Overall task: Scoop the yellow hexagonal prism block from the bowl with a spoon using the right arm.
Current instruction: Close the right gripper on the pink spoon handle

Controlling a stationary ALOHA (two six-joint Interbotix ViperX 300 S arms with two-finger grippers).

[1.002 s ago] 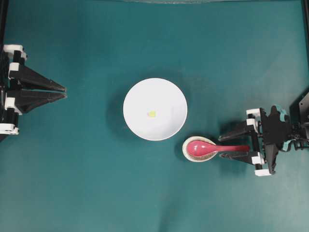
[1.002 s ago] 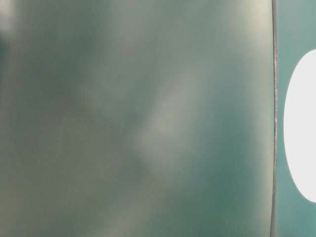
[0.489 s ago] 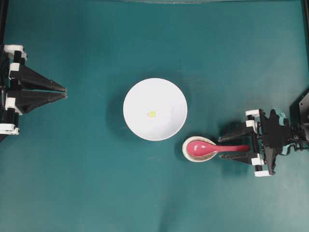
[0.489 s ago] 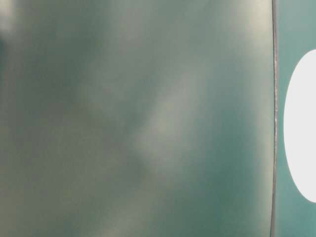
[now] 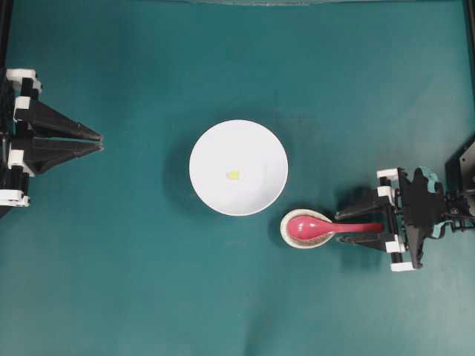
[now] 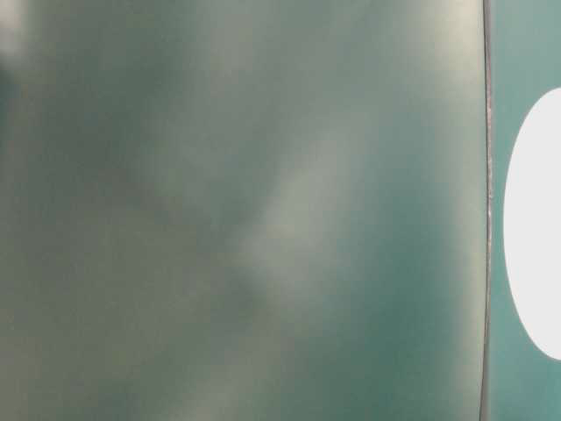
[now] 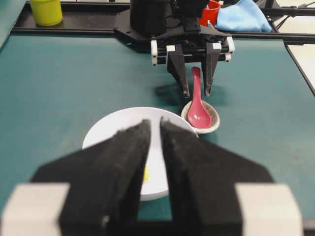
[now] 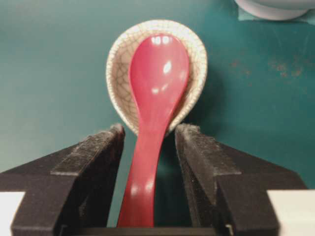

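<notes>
Both fingers of the right gripper (image 8: 147, 147) straddle the spoon (image 8: 152, 108) handle, gaps on each side, nothing gripped yet. Grasping is the step in hand; next, full closure and a lift from the speckled dish (image 8: 194, 54). At ten o'clock, unobstructed, the bowl (image 5: 238, 141) holds the yellow block (image 5: 234, 175).

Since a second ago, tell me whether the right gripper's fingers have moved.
Yes. Either side of the spoon handle, which lies unmoved, the right gripper fingers have drawn closer together, not yet gripping it.
</notes>
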